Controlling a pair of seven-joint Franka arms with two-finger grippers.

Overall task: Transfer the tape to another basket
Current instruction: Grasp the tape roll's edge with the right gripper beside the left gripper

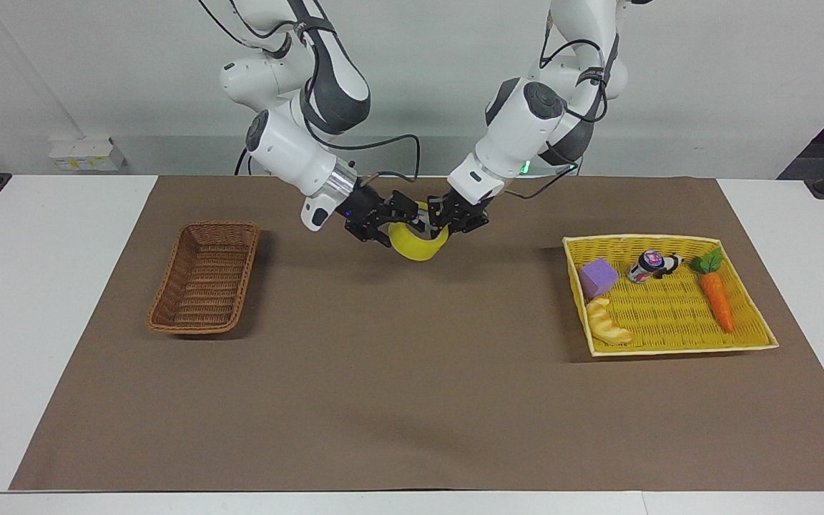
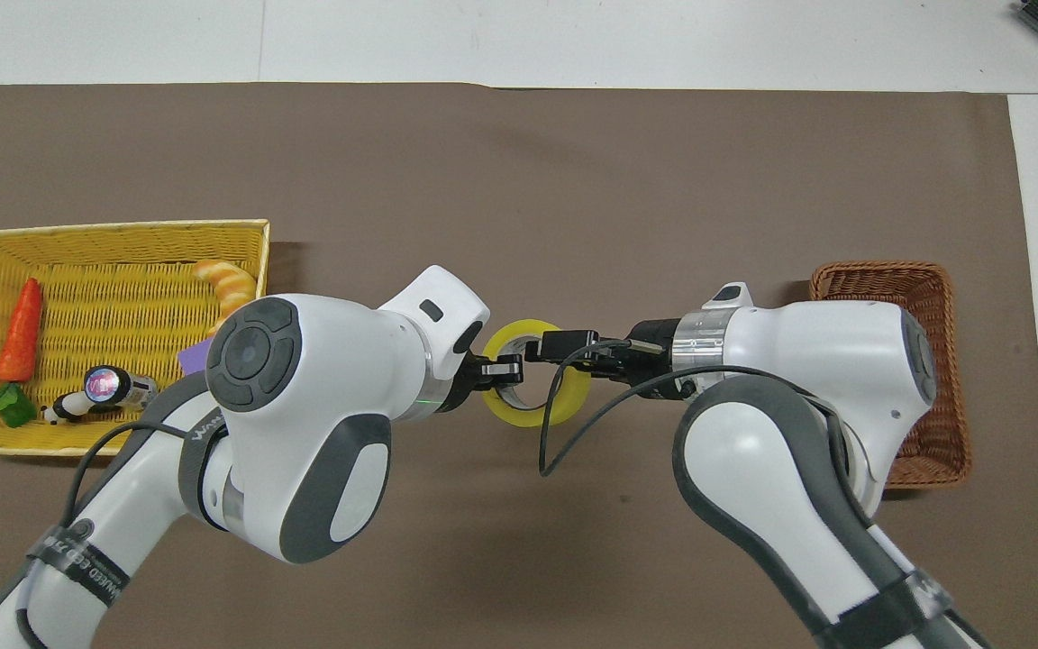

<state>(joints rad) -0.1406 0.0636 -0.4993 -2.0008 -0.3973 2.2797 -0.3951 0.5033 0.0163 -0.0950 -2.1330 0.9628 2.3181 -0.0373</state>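
The yellow tape (image 1: 419, 247) hangs in the air over the brown mat, between the two baskets; it also shows in the overhead view (image 2: 564, 411). My left gripper (image 1: 440, 218) is shut on its rim, one finger inside the roll. My right gripper (image 1: 396, 223) has come in from the wicker basket's end and is open, with its fingers spread at the roll's other rim. In the overhead view the left gripper (image 2: 505, 368) and the right gripper (image 2: 548, 346) meet over the roll. The brown wicker basket (image 1: 204, 279) stands empty toward the right arm's end of the table.
The flat yellow tray (image 1: 677, 350) at the left arm's end holds a purple block (image 1: 598, 277), a croissant toy (image 1: 606, 323), a carrot (image 1: 716, 297) and a small can (image 1: 646, 266). The brown mat (image 1: 412, 400) covers most of the table.
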